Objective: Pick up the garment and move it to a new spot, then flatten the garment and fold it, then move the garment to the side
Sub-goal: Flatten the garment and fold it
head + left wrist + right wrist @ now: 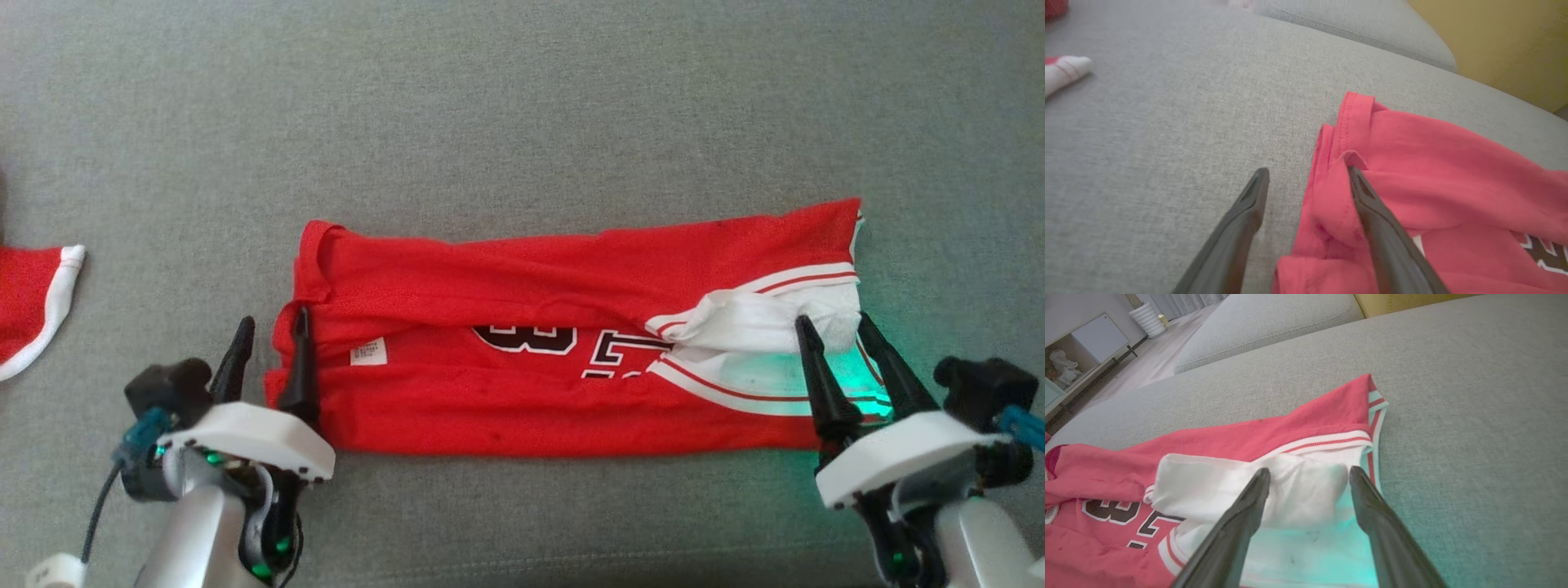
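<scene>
On the grey cushion (522,106) we see a red jersey (522,408) lying as a long band, its far and near sides both folded in toward the middle. The far fold covers the top of a black number (563,339) edged in white. A small white label (369,352) sits near the jersey's left end. At its right end the cloth turns white, bunched into a loose lump (759,318) with red and white striped trim around it.

Our left gripper (273,317) is at the jersey's left end with its fingers spread wide, holding nothing. One finger is over bare cushion just beside the jersey and the other rests its tip against the red hem. Our right gripper (833,320) is at the jersey's right end, also spread wide and holding nothing, with both fingers over the white lump. A green glow (849,384) falls on the cloth beneath it.

From the head view we get the jersey's whole length and both grippers at once. It also shows a second red garment (28,302) with a white edge, well apart from the jersey's left end. Our left wrist view adds the stitching along the hem and a yellow surface (1506,45) beyond the jersey. Our right wrist view shows a second cushion (1265,330) beyond the jersey, and further off a pale floor (1151,363), a cabinet (1090,335) and a white ribbed pot (1145,320).
</scene>
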You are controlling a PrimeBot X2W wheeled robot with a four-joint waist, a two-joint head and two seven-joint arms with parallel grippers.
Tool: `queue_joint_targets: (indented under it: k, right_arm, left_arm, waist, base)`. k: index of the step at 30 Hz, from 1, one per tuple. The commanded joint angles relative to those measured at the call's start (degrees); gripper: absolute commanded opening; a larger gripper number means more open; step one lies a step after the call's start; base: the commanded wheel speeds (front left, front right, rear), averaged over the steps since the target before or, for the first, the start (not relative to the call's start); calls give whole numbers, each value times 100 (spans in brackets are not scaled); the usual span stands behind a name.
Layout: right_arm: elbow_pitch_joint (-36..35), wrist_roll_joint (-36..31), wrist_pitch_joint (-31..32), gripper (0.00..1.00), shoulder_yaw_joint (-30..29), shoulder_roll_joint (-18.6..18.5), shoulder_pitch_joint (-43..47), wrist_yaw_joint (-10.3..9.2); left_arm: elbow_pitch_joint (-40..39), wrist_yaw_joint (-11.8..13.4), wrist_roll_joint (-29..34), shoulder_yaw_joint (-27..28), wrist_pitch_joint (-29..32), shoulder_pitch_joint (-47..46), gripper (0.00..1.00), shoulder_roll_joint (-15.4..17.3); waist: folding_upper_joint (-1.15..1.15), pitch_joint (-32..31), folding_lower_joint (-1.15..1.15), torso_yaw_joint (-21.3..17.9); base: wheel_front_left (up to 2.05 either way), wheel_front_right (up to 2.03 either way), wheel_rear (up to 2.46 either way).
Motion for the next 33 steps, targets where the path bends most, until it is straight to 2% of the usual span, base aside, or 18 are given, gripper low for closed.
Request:
queue_joint_targets:
  k: [1, 7, 14, 21, 33]
  right_arm:
    - [-284, -98, -63, 100, 64, 14, 61, 37]
    - [-869, -534, -473, 100, -54, 175, 209, 37]
    - [-1426, -976, -619, 100, -51, 243, 99, 37]
    - [-1637, -1145, -532, 100, 84, 244, 122, 37]
    - [-1553, -1126, -494, 100, -2, 335, 344, 37]
  left_arm:
    - [-238, 73, 98, 155, -118, 10, 100, 148]
    - [-897, 322, 491, 240, -344, 271, 100, 147]
    - [-1946, 341, 870, 343, -363, 513, 100, 49]
    - [-2240, 394, 1163, 194, -364, 749, 100, 86]
    - [-2326, 541, 1370, 20, -284, 1083, 100, 178]
  waist:
    - [0, -27, 0, 5]
    - [0, -176, 0, -30]
    - [0, -406, 0, -40]
    - [0, -573, 0, -66]
    - [0, -750, 0, -55]
  base:
    - [0, 0, 0]
    - [0, 0, 0]
    - [0, 0, 0]
    - [0, 0, 0]
    - [0, 0, 0]
